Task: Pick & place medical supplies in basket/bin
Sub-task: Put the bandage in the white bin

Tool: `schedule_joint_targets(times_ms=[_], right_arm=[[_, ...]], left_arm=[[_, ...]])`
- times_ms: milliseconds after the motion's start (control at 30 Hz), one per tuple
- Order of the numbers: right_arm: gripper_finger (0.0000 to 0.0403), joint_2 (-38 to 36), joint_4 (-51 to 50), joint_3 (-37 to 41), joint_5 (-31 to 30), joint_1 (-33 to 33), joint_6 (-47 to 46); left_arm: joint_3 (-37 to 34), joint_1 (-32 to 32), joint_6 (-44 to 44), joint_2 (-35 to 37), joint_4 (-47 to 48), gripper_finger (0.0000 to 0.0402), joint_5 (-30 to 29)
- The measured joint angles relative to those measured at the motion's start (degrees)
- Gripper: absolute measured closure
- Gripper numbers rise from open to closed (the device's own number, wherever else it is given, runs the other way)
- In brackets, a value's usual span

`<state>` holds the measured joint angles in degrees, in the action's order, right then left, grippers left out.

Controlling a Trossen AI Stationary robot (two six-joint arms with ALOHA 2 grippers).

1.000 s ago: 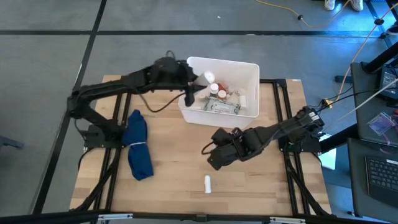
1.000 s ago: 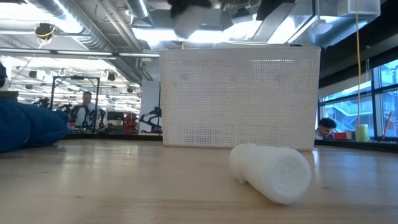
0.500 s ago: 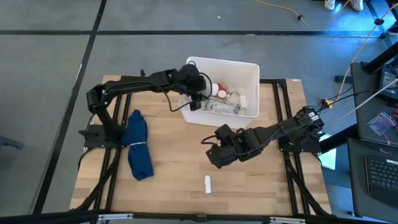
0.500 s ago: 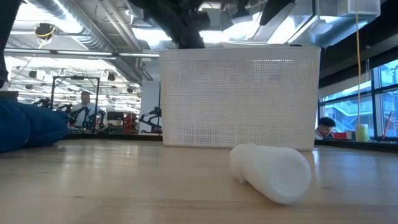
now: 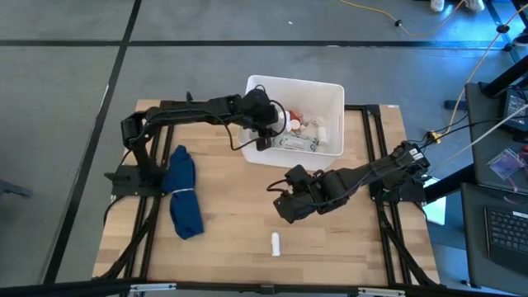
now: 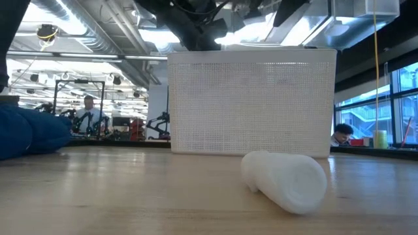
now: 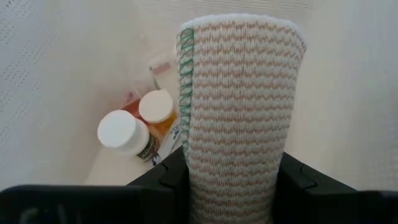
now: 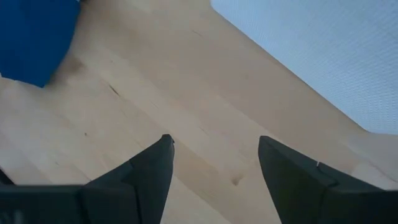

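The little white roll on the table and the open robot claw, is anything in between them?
No. In the high view, only bare wood lies between the white roll and the open right gripper. The right wrist view shows bare table between its fingers too.

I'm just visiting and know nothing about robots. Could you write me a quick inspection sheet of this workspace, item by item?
Surface: wooden table.
Job's things: white tub holding bottles and packets; one small white roll lies on the table.
Clutter: blue cloth near the left side.
Hands: left hand over the tub, gripping a woven bandage roll; right hand open above bare wood.
Cables: black cable looping off the left arm.
Surroundings: people in the room behind.
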<state>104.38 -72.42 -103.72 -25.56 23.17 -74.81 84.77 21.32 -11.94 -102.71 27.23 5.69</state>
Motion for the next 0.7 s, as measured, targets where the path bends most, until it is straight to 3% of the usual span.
schedule_joint_targets(times_ms=[367,567,700], right_arm=[[0.0169,0.0,-4.06,0.0,-0.2,0.36,0.04],[0.0169,0.0,-3.64,0.0,0.02,0.36,0.04],[0.0169,0.0,-3.04,0.0,0.12,0.36,0.02]], left_arm=[[-0.02,0.07,0.91,-0.07,3.4,0.0268,0.67],[-0.2,0.26,1.39,-0.32,3.38,0.0268,4.32],[-0.33,0.98,4.24,-0.52,3.5,0.0268,10.79]])
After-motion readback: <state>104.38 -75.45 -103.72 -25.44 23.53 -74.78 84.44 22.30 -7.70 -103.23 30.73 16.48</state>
